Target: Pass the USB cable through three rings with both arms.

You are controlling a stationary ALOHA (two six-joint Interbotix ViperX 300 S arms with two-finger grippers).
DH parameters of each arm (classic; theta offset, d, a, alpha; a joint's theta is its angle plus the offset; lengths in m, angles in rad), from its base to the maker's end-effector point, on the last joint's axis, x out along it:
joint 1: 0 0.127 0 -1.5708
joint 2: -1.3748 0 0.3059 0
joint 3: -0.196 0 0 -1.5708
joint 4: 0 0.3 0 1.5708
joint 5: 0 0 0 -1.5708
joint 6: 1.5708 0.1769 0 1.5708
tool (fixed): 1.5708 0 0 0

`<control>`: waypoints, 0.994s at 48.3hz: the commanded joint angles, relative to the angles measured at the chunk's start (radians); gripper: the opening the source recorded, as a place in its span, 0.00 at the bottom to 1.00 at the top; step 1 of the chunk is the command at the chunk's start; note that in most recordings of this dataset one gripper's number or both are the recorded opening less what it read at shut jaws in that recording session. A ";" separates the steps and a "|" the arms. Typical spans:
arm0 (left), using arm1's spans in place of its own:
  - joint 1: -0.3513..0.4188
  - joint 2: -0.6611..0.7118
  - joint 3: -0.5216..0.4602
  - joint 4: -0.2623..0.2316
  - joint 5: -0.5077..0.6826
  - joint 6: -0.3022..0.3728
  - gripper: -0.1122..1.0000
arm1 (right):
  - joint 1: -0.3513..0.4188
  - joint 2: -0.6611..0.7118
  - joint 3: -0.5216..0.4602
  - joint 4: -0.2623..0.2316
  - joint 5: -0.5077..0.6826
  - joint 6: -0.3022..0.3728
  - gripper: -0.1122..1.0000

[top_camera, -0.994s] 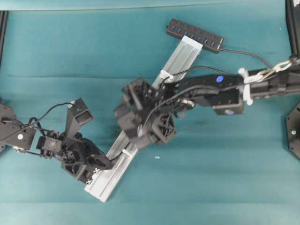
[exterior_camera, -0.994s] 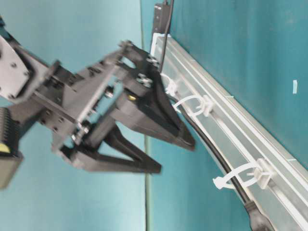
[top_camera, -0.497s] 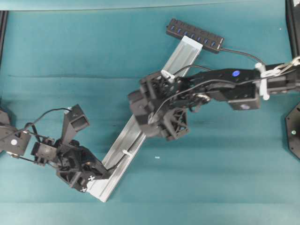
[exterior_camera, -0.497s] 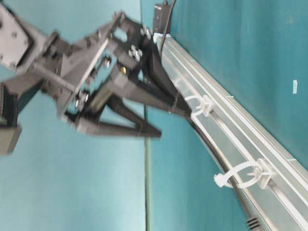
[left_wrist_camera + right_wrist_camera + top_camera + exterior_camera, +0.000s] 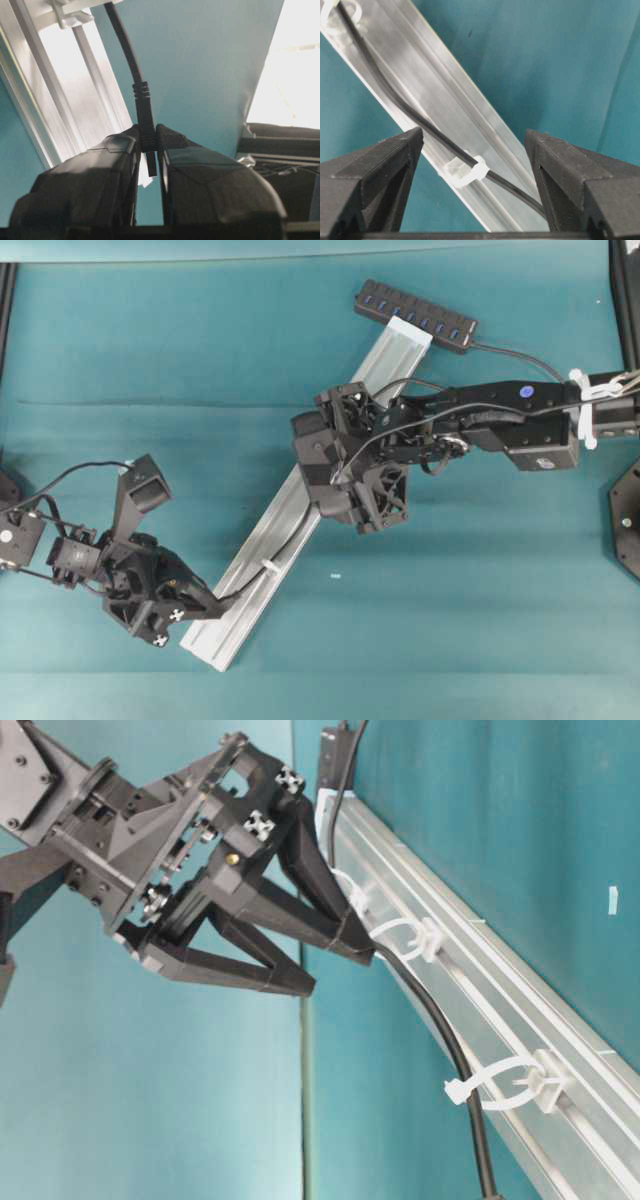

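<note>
A long silver rail (image 5: 300, 512) lies slanted across the teal table (image 5: 150, 350), with a black hub (image 5: 415, 316) at its top end. The left gripper (image 5: 148, 160) sits by the bottom end of the rail, and its two fingers are squeezed tight on the small plug (image 5: 145, 131) at the end of the cable (image 5: 440, 1030). From the plug the cable runs up along the rail. It goes through the white ring (image 5: 505, 1086) nearest the left gripper and then through the next ring (image 5: 405, 938) higher up. A third ring (image 5: 350, 896) sits just behind the right gripper's finger, and I cannot tell if the cable goes through that one. The right gripper (image 5: 475, 165) hangs over the middle of the rail with its fingers spread wide and nothing between them. Looking down past those fingers, the cable lies on the rail and passes through a ring right below. The right arm (image 5: 500, 425) reaches in from the right side of the table.
</note>
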 commanded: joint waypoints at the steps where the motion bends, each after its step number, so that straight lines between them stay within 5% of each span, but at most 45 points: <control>1: -0.003 -0.008 -0.020 0.005 0.011 0.000 0.19 | 0.002 -0.006 -0.005 0.000 -0.006 0.028 0.88; 11: 0.000 -0.012 -0.020 0.005 0.034 0.000 0.22 | 0.003 -0.009 -0.003 0.002 -0.035 0.078 0.88; 26: 0.002 -0.015 -0.049 0.005 0.064 0.020 0.94 | -0.002 -0.054 0.026 0.000 -0.037 0.163 0.88; 40: 0.009 -0.078 -0.032 0.005 0.110 0.048 0.91 | -0.009 -0.124 0.089 0.000 -0.040 0.230 0.88; 48: 0.043 -0.143 -0.040 0.005 0.135 0.124 0.91 | -0.018 -0.193 0.117 0.002 -0.043 0.267 0.88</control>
